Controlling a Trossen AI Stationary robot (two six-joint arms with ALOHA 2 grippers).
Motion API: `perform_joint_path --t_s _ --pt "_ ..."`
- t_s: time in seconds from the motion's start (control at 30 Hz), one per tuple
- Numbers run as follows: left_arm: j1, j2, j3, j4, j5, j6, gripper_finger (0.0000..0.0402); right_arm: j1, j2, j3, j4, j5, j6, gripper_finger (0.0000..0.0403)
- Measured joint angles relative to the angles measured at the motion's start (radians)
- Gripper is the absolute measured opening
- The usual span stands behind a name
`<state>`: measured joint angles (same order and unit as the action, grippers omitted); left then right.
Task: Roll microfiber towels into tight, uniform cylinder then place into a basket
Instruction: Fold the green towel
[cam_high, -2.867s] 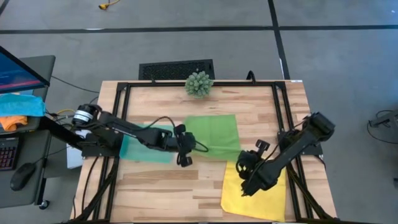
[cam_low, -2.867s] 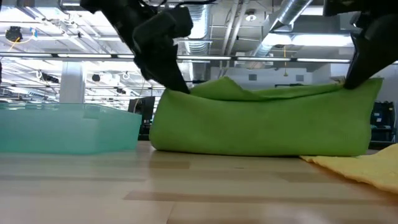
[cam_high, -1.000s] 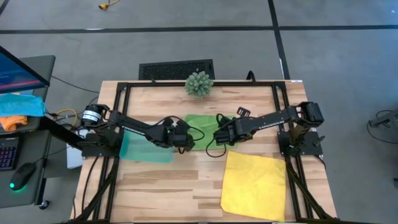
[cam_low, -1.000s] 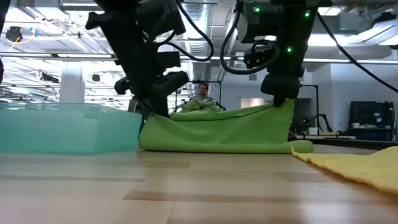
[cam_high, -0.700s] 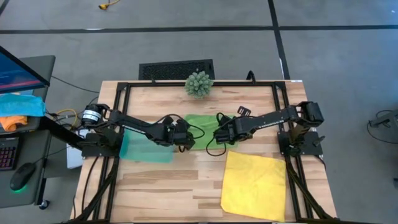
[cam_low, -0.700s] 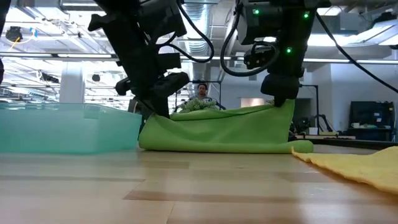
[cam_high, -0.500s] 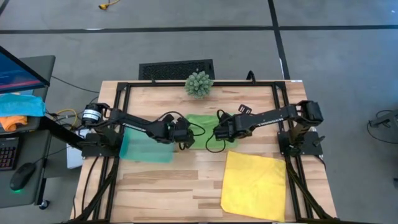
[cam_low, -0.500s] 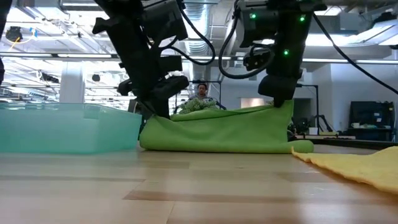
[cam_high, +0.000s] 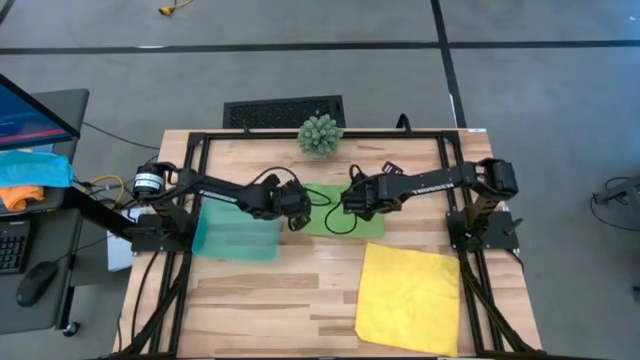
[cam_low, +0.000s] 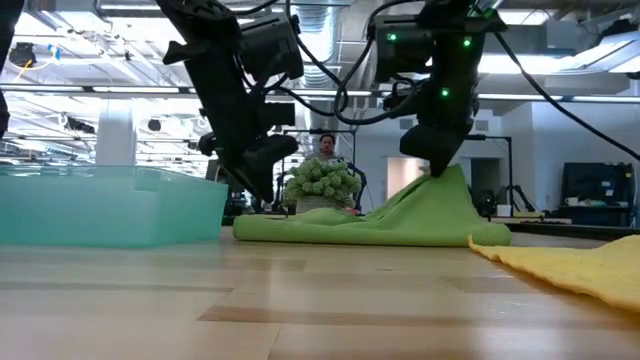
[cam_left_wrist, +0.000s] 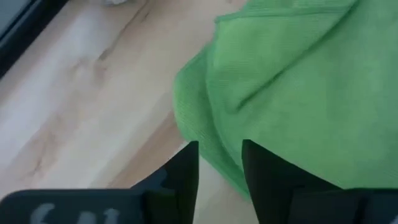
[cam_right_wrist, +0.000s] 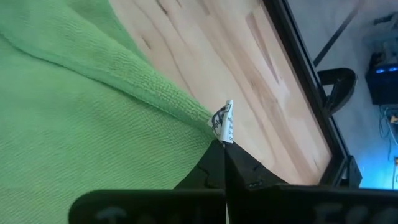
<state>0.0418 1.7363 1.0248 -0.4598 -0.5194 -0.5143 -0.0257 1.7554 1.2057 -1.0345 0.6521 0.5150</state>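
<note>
From above, the green towel (cam_high: 335, 212) lies folded into a narrow band near the middle of the worktop (cam_high: 300, 320), not yet rolled; the yellow towel (cam_high: 410, 296) lies flat and untouched nearer the front right, and the basket (cam_high: 236, 233) on the left holds nothing I can see, so most of the task is judged still ahead. The left gripper (cam_high: 296, 212) sits at the band's left end and the right gripper (cam_high: 352, 203) at its right end. From worktop height, the green towel (cam_low: 370, 225) is low on its left side and pulled up into a peak on its right, where the right gripper (cam_low: 432, 160) pinches it; the left gripper (cam_low: 262, 172) hangs just above the low end, apart from the cloth, with the basket (cam_low: 110, 205) beside it and a spiky ball plant (cam_low: 322, 182) behind. In the left wrist view, the left gripper (cam_left_wrist: 219, 163) has its fingers parted with only the towel's edge (cam_left_wrist: 292, 87) beneath the gap: released. In the right wrist view, the right gripper (cam_right_wrist: 222, 155) is clenched on the towel's corner (cam_right_wrist: 93, 112) at its small label.
</note>
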Motion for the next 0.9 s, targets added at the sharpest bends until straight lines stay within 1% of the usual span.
perform_joint_path --t_s 0.13,0.23,0.33,0.43,0.57,0.67,0.77,0.9 --pt "0.006 0.000 0.000 -0.002 0.054 0.037 0.0124 -0.017 0.000 0.000 0.000 0.000 -0.019 0.0008" --pt "0.006 0.000 0.000 -0.002 0.085 0.044 0.0124 -0.026 0.000 0.000 0.001 0.000 -0.041 0.0020" --pt "0.001 0.000 0.000 -0.002 0.131 0.048 0.0125 -0.034 0.000 0.000 0.004 0.001 -0.053 0.0047" --pt "-0.011 0.000 0.000 0.009 0.146 0.065 0.0125 -0.041 0.000 0.000 0.004 0.003 -0.055 0.0081" --pt "-0.032 0.000 0.000 0.053 0.162 0.075 0.0125 -0.050 0.000 0.000 -0.011 0.008 -0.100 0.0129" --pt "-0.051 0.000 0.000 0.097 0.210 0.097 0.0125 -0.049 -0.016 0.000 -0.053 0.011 -0.108 0.0156" --pt "-0.066 0.000 0.000 0.142 0.244 0.120 0.0125 -0.048 -0.041 0.001 -0.110 0.015 -0.107 0.0172" --pt "-0.075 0.000 0.000 0.187 0.252 0.159 0.0125 -0.041 -0.092 0.001 -0.167 0.017 -0.107 0.0176"
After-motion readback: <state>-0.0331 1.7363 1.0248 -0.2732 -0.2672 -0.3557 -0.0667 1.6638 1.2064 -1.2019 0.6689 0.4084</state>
